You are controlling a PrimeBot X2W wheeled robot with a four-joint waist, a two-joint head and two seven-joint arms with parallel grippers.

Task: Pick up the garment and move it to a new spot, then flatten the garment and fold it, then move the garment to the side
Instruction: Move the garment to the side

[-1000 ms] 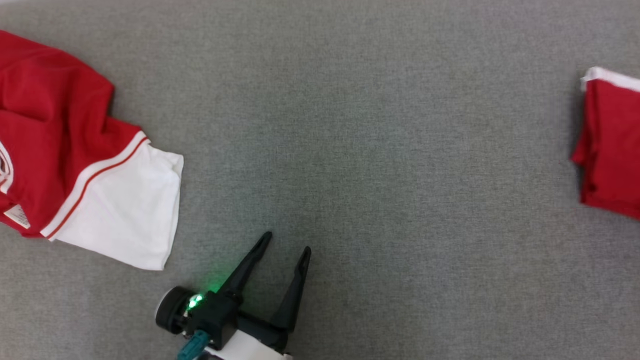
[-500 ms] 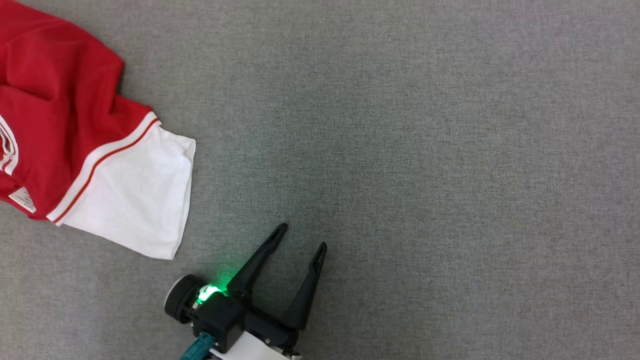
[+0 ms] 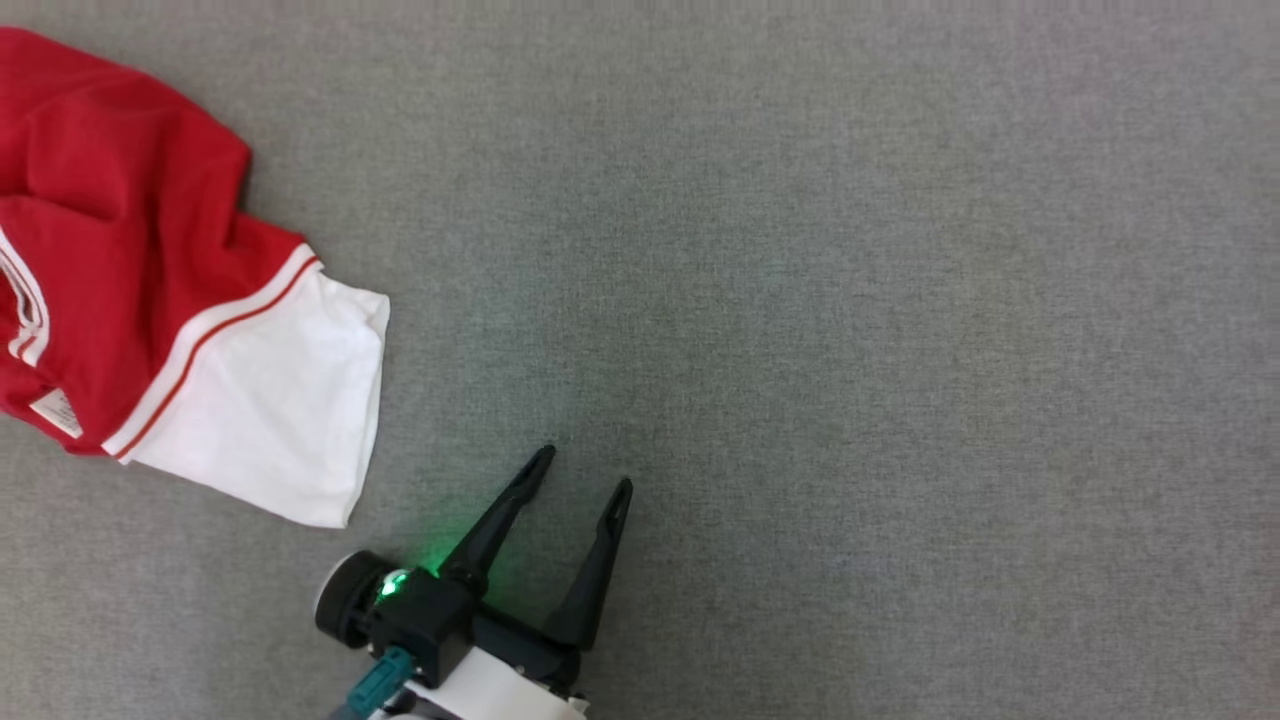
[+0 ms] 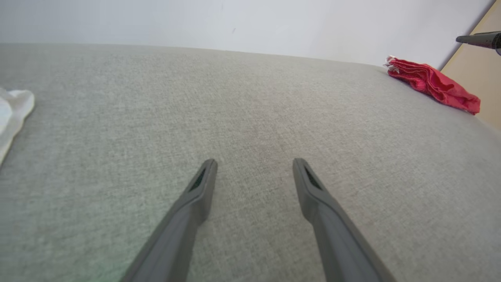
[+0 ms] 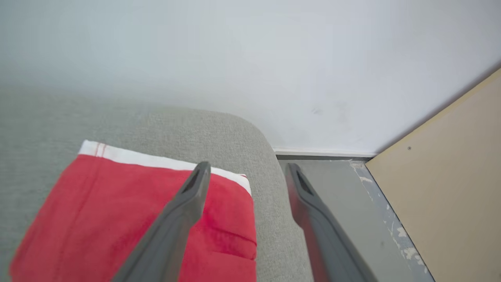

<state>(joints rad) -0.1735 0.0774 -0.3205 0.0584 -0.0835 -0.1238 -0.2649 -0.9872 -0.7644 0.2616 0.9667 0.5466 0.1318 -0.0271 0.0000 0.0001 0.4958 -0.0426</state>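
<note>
A: Garment [image 5: 98, 203]: where is it, and who's got it?
B: Nobody. Right hand [image 5: 247, 167] is wide, nothing between the fingers. It sits over the garment's corner, one finger over red cloth, the other over the worktop [image 3: 850, 350] rim and the floor [image 5: 344, 203]. Can't tell if a finger touches the cloth.
A: Folded?
B: Yes. Flat red packet, white band along the far edge, lying at the worktop's rounded corner near the rim. My read: that's the "to the side" spot, so the last step looks done or nearly.
A: Why so close to the corner?
B: Keeps the middle free, I'd guess. Risk is the thin margin on the rim side; a snagged finger could drag it toward the floor. Lift straight up before swinging back.
A: Left hand?
B: Left hand [image 3: 585, 468] is wide too and empty, over bare worktop. Moving, not parked.
A: Room to move?
B: Plenty. The whole centre is bare grey fabric. Crumpled cloth [image 3: 130, 280], red with a white panel, lies at far left, near the left hand but apart. Wall [image 5: 235, 58] is behind the corner, beige board [image 5: 450, 176] past the floor strip. That's the tight side for the right arm.
</note>
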